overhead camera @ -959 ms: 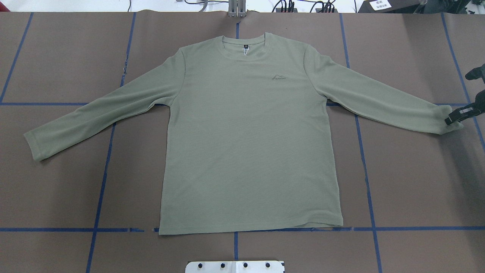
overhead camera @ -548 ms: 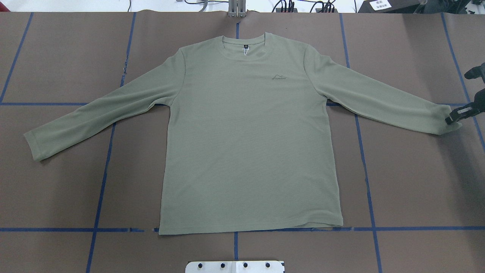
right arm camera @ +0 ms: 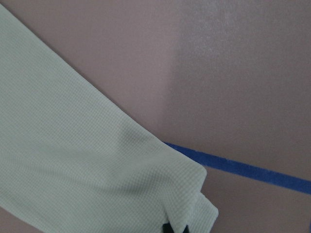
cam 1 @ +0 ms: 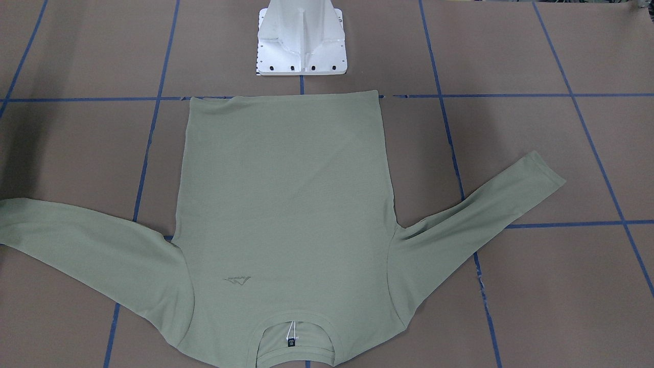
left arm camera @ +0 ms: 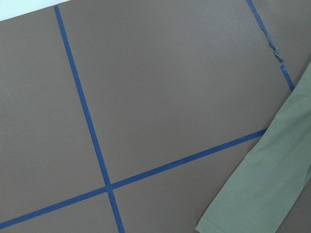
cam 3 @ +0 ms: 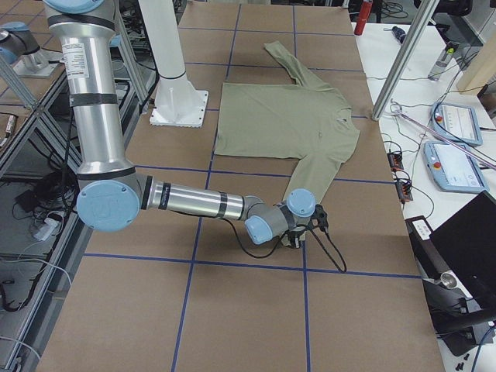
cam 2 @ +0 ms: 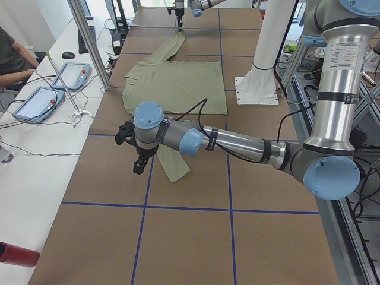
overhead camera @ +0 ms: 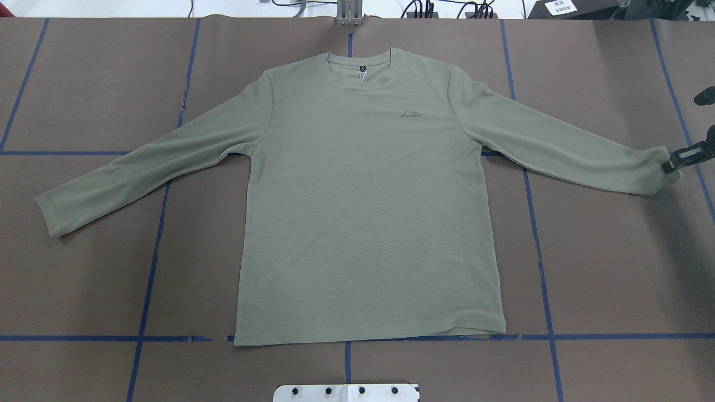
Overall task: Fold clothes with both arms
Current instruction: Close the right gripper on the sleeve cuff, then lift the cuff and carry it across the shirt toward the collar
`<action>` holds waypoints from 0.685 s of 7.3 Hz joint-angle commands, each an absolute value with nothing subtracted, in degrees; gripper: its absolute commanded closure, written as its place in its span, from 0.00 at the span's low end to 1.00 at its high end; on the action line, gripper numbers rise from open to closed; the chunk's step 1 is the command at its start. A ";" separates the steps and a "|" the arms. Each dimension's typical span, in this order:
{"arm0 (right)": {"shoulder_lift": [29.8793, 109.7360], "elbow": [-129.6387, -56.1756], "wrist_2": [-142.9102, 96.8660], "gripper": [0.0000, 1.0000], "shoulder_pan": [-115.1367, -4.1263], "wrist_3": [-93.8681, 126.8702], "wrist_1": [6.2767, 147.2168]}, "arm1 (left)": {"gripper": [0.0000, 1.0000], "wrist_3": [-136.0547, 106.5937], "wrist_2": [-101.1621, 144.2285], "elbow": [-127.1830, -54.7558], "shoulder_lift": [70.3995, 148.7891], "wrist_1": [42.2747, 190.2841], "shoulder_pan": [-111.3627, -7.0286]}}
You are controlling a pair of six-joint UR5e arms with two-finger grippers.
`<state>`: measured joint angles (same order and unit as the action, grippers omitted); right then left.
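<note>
The pale sage-green shirt (overhead camera: 363, 195) lies flat and face up, collar toward the table's far edge, both sleeves spread out. My right gripper (overhead camera: 668, 166) is at the right sleeve's cuff (right arm camera: 184, 194), shut on its bunched end; dark fingertips show at the bottom edge of the right wrist view. My left gripper (cam 2: 138, 165) hovers beside the left sleeve's cuff (cam 2: 177, 172), showing only in the exterior left view, so I cannot tell if it is open or shut. The left wrist view shows that cuff (left arm camera: 257, 194) lying on the table, with no fingers in sight.
The white pedestal base (cam 1: 301, 41) stands just past the shirt's hem. Blue tape lines (overhead camera: 151, 268) grid the brown table cover. A side bench with tablets (cam 2: 38, 101) and a person's arm runs along the far edge, with a metal post (cam 2: 89, 41) at it.
My right gripper has moved toward the table's far side and slightly outward, drawing the right cuff along with it. The rest of the shirt lies as before.
</note>
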<state>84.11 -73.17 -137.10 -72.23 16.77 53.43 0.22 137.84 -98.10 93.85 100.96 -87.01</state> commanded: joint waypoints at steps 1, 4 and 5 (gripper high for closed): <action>84.11 -79.42 -140.53 1.00 -73.83 22.80 53.44 | 0.00 0.17 137.81 -98.09 93.96 100.99 -87.01; 74.42 -88.40 -141.59 1.00 -68.31 35.73 60.94 | 0.00 0.26 137.81 -98.17 94.22 100.99 -87.01; 66.70 -88.77 -141.50 1.00 -66.90 39.60 67.00 | 0.00 0.26 137.81 -98.43 94.22 100.99 -87.19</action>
<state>75.21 -87.11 -141.46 -69.08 34.25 60.18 0.25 137.81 -98.21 94.17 100.98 -87.06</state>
